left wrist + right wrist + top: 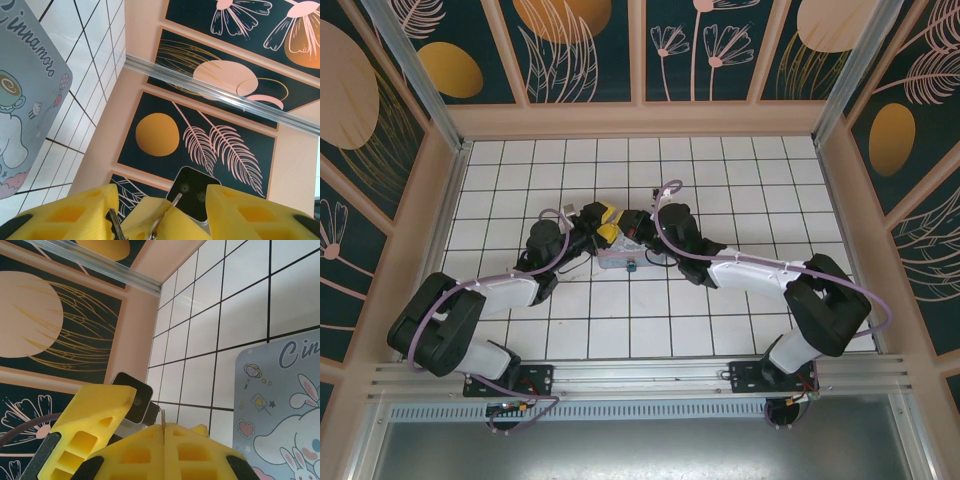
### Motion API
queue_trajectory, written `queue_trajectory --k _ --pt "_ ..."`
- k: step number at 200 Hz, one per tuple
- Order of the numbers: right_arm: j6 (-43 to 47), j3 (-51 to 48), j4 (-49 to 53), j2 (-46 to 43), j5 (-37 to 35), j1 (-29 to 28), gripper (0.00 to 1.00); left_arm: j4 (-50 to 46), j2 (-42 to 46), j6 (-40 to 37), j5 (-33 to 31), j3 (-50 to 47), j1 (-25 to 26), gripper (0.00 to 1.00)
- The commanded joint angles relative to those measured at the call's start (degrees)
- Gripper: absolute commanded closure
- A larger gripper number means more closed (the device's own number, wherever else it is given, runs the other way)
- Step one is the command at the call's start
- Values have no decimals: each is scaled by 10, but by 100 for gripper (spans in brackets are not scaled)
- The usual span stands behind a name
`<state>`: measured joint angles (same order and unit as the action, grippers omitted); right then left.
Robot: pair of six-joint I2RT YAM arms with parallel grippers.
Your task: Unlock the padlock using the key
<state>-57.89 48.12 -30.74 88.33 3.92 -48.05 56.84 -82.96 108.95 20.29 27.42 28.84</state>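
1. The two right fingers (195,455) are pressed together. They pinch one thin metal strip, seemingly the key (163,419), which juts from their seam toward 12 o'clock.
2. The two left fingers (75,215) stand spread, one on each side of the right pair. One dark metal piece (115,225) lies against the inner face of the finger at 7 o'clock; whether it is gripped I cannot tell. A gap shows beside the other finger.
3. In the top view both pairs meet just above the middle of the bench (720,330).
4. One pale blue cartoon tin (280,405) lies flat just at 6 o'clock of the meeting fingers.
5. One small blue thing, seemingly the padlock (631,265), sits at the tin's 6 o'clock edge, apart from both pairs.
6. Two arms reach in: the left arm (500,292) from 8 o'clock, the right arm (760,272) from 4 o'clock.
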Motion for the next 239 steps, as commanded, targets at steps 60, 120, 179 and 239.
queue_trajectory --k 60,120,179,239 --pt "-13 -16 -26 -19 -17 5 100 14 1 -10 -14 -3 0 60" --pt "-14 -20 -26 -23 -19 5 100 4 8 -15 -19 -8 0 71" --pt "-15 -19 -27 -26 -19 6 100 -6 12 -21 -22 -10 0 89" --pt "-21 -67 -9 -60 -35 6 100 -97 38 -121 -50 21 0 100"
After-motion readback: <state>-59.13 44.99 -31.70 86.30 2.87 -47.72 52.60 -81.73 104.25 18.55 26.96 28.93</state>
